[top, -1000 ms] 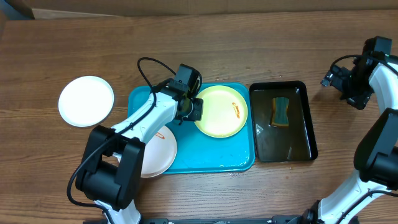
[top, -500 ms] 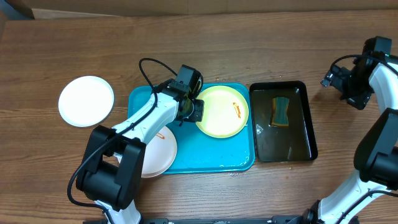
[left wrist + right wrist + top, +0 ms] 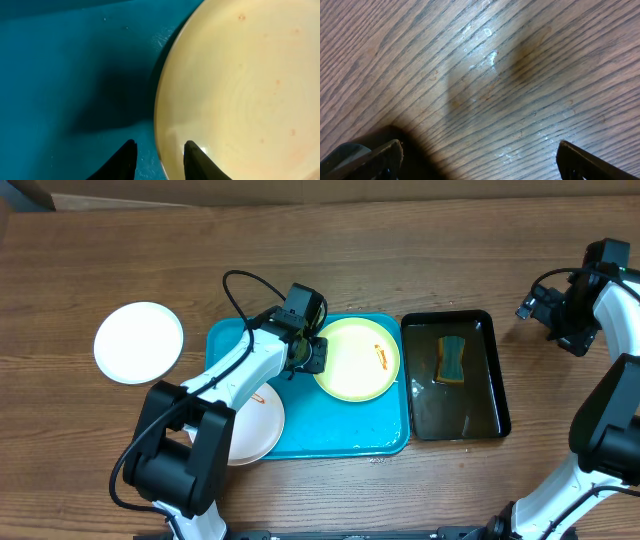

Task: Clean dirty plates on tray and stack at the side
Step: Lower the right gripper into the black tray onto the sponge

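Where the wooden desk [image 3: 400, 260] fills the overhead view, the turquoise tray [image 3: 350, 435] lies near its middle, long side running left to right, rim raised and corners rounded. Just beside the tray's right edge sits a narrower black tray [image 3: 450, 315] holding shallow liquid.

Three plates show. A pale lime-green plate [image 3: 350, 365] lies flat in the back right part of the turquoise tray, its rim close to the tray's back edge. A white plate [image 3: 255, 435] rests over the tray's front left corner, spilling past the rim onto the desk, and is partly hidden under the left arm. A second white plate [image 3: 139, 342] lies by itself on bare wood toward the desk's left edge, well apart from the tray, and looks spotless.

The left pincer [image 3: 160, 145] sits low at the green plate's left rim. Its two dark fingers are slightly parted and straddle that rim, one over the tray floor and one over the plate, with turquoise visible between the outer finger and the rim. The right pincer [image 3: 477, 150] is spread wide above bare wood near the desk's right edge, holding nothing.

A green and yellow sponge [image 3: 452, 360] lies in the black tray's back half. An orange smear [image 3: 381, 358] marks the green plate's right side, and the wrist view shows faint reddish specks across that plate. A smaller orange mark [image 3: 258, 395] shows on the tray-corner white plate.
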`<state>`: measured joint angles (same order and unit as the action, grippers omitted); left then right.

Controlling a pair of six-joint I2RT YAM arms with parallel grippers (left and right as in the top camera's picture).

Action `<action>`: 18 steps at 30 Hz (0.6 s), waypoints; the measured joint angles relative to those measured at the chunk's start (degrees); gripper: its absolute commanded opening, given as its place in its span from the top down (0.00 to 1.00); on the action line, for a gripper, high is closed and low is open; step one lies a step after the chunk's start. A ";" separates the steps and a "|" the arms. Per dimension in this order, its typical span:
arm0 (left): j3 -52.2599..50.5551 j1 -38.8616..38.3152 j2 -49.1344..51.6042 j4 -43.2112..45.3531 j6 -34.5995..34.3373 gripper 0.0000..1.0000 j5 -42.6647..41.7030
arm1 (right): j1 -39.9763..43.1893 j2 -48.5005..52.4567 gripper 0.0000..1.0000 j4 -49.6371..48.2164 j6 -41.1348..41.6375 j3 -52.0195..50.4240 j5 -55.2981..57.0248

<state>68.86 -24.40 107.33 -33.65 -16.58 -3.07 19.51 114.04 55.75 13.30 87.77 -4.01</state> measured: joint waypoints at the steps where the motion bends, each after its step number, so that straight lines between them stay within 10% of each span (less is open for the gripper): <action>1: 0.00 0.00 0.37 0.28 0.00 0.68 0.15 | 0.00 0.00 0.00 -0.04 0.02 0.00 -0.02; 18: -0.02 0.00 2.80 0.50 0.02 0.69 0.33 | 0.00 0.00 0.00 -1.81 0.02 0.00 -2.29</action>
<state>68.84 -24.40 110.13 -33.15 -16.56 -2.74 19.51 114.04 53.93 13.32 87.77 -6.31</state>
